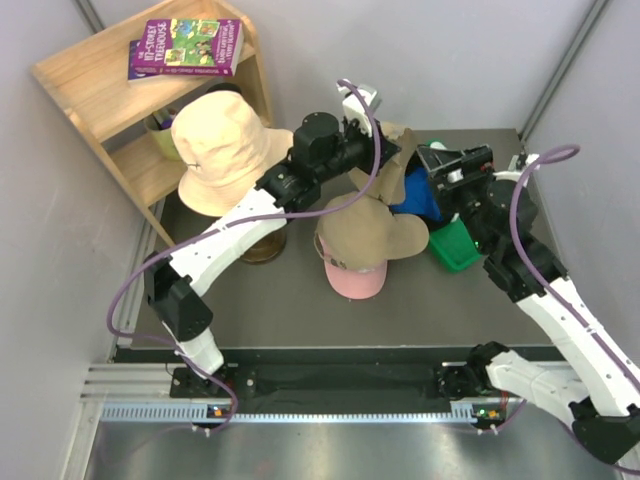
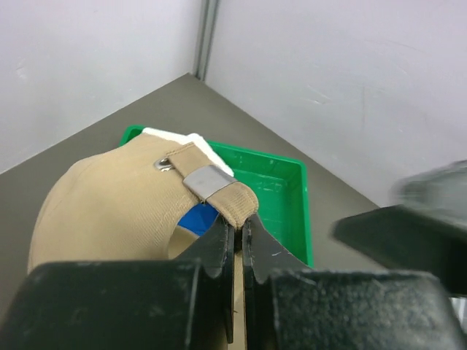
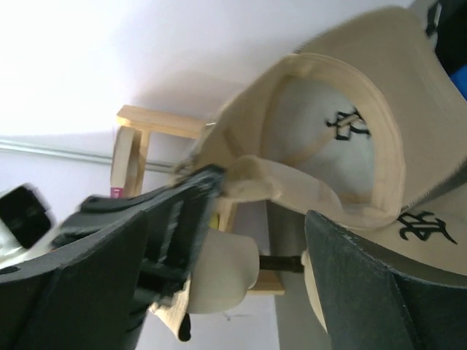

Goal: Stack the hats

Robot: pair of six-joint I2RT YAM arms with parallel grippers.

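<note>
Pinching the khaki cap (image 2: 109,204) by its strap, left fingers (image 2: 217,251) press together; right fingers (image 3: 379,292) spread beside it.

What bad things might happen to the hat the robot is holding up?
The left pincer pinches the tan cap only by its thin back strap, so it may slip out or swing. The right pincer hangs open around what looks like the same cap's rim; the two arms are close and might bump or tug against each other. A dropped cap would likely land on or beside the stacked tan and pink caps.
</note>
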